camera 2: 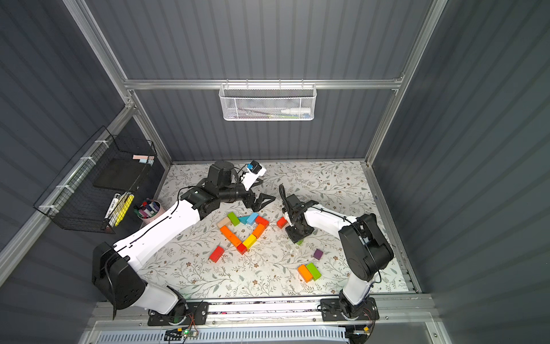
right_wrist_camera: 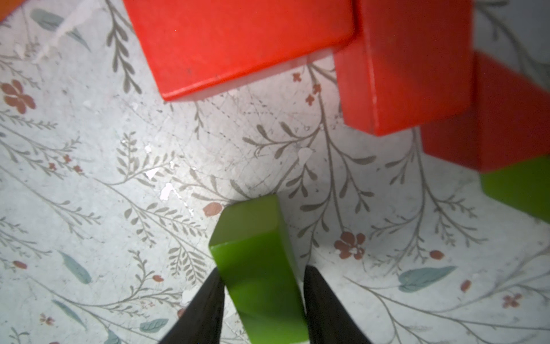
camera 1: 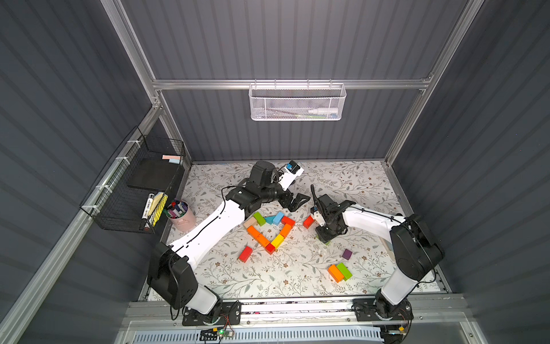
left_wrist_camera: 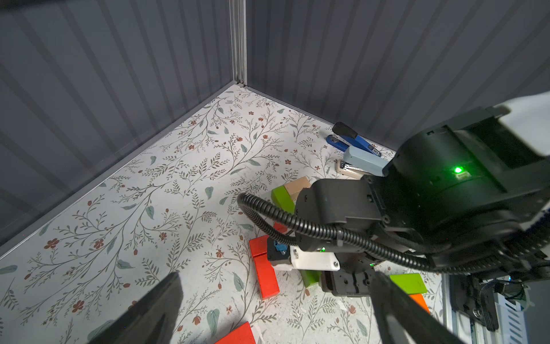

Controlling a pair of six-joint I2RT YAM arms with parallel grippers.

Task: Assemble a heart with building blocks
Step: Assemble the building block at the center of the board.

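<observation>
A partial heart outline of building blocks (camera 1: pixel 269 232) (camera 2: pixel 242 230) lies mid-table: tan, green, teal, blue and red on top, orange, yellow and red below. My right gripper (right_wrist_camera: pixel 262 271) points down to its right, both fingers closing around a green block (right_wrist_camera: pixel 256 253) standing on the mat; only a sliver of that block (camera 2: pixel 300 241) shows in the top views. A red brick (camera 1: pixel 308 222) lies just left of the right gripper (camera 1: pixel 326 238). My left gripper (camera 1: pixel 297 201) (left_wrist_camera: pixel 276 277) hovers wide open behind the heart, holding nothing.
Loose blocks: a red brick (camera 1: pixel 245 253), a purple cube (camera 1: pixel 347 254), an orange and green pair (camera 1: pixel 339 271). A pink cup of markers (camera 1: pixel 181 216) stands at the left. Staplers (left_wrist_camera: pixel 354 141) lie by the right wall. Wire baskets (camera 1: pixel 134 190) hang on the walls.
</observation>
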